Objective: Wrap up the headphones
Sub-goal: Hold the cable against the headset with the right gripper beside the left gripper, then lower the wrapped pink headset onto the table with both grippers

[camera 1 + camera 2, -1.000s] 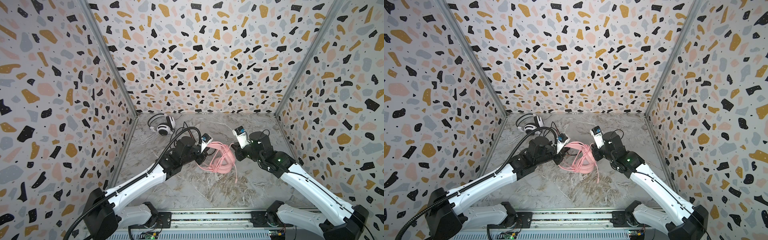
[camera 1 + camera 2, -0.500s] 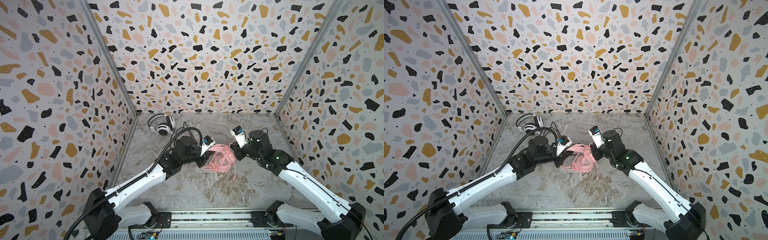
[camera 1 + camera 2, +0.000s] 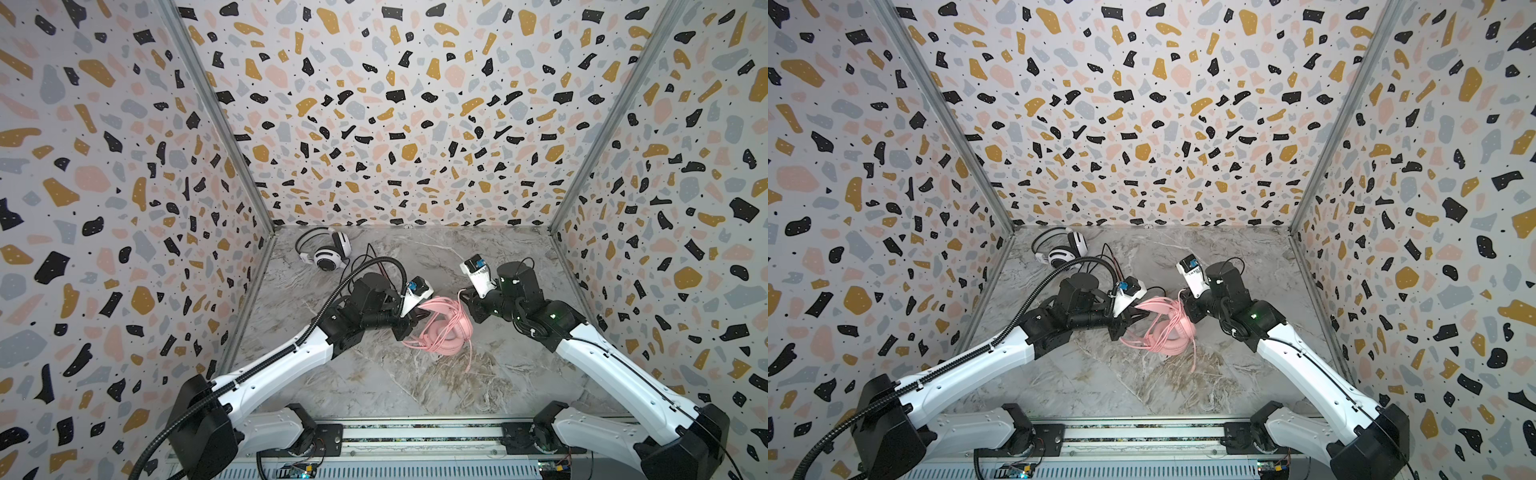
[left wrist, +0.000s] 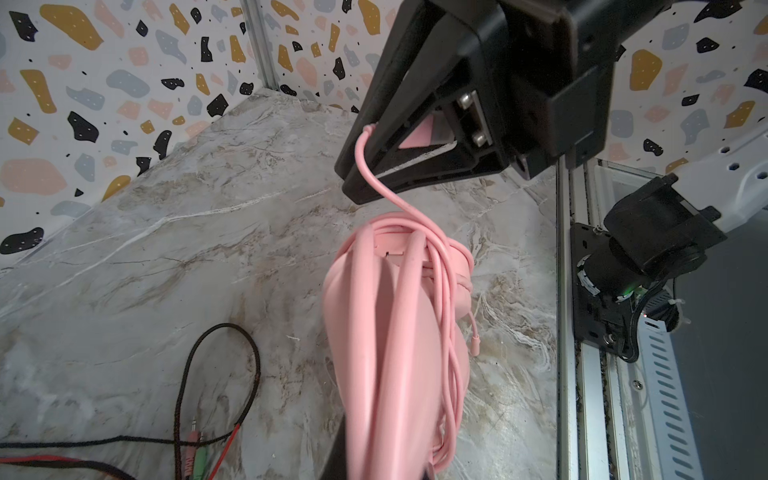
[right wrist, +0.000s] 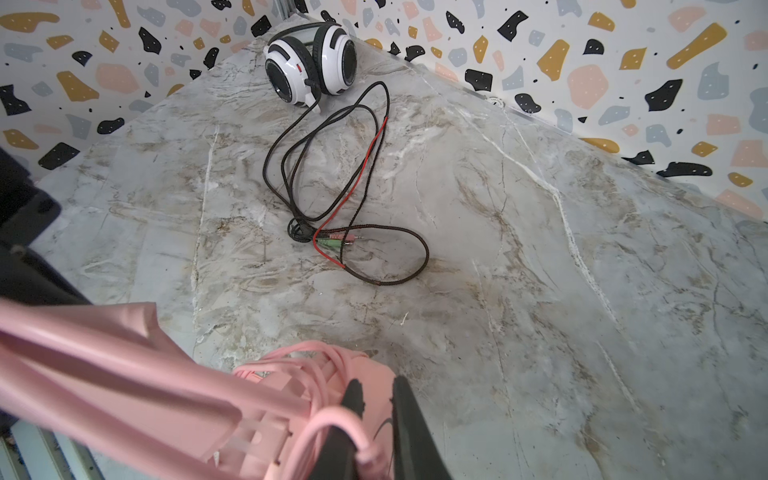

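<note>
Front tabletop [image 3: 374, 386] lies open (black cable [image 5: 332, 174] sprawls behind the pink headset [image 3: 446, 332]).

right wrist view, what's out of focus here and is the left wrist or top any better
right wrist view: pink headphones near the lens are soft, white headphones and black cable crisp; left wrist view: pink headphones blur at the near end, pink cable sharp; both top views: sharp, evenly lit, wall corners splay outward.

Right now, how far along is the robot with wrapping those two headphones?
Roughly halfway. Done: the pink cable is mostly coiled around the pink headphones. In hand: the left gripper holds them, the right gripper pinches a cable loop. Left: the black cable of the white headphones lies loose.
</note>
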`<state>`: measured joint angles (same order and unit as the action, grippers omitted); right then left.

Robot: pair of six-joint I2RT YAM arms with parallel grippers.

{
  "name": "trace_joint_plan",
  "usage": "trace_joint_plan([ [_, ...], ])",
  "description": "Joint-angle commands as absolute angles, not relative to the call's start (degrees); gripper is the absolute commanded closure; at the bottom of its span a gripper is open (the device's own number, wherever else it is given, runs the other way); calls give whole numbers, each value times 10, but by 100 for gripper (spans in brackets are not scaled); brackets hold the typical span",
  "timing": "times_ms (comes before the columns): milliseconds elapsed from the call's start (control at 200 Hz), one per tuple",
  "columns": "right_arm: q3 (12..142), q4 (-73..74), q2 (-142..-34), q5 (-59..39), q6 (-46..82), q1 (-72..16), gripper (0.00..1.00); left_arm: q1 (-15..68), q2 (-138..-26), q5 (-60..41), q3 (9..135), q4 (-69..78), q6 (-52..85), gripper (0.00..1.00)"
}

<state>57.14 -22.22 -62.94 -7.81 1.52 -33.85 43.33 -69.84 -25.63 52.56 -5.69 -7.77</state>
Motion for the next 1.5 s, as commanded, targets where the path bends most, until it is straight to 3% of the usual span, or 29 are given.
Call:
trace_joint_plan([
  [0, 570, -168, -646, -95, 16, -332, 83, 442, -704, -335, 535, -33, -73, 100],
  [270, 567, -175, -684, -104, 23, -331, 83, 442, -728, -300, 529, -3, -43, 100],
  [471, 555, -183, -724, -94, 45, -300, 84, 442, -806, -257, 540, 43, 0, 100],
  [751, 546, -161, -811, -130, 75, -238, 85, 442, -969, -276, 673, -12, -39, 100],
  [966, 571, -162, -880, -180, 95, -150, 85, 442, -1084, -210, 786, -58, -56, 96],
  [1141, 599, -151, -939, -208, 103, -93, 85, 442, -1210, -169, 913, -62, -10, 87],
  [1492, 663, -163, -1055, -246, 98, 15, 85, 444, -1423, -104, 1172, -26, 116, 83],
])
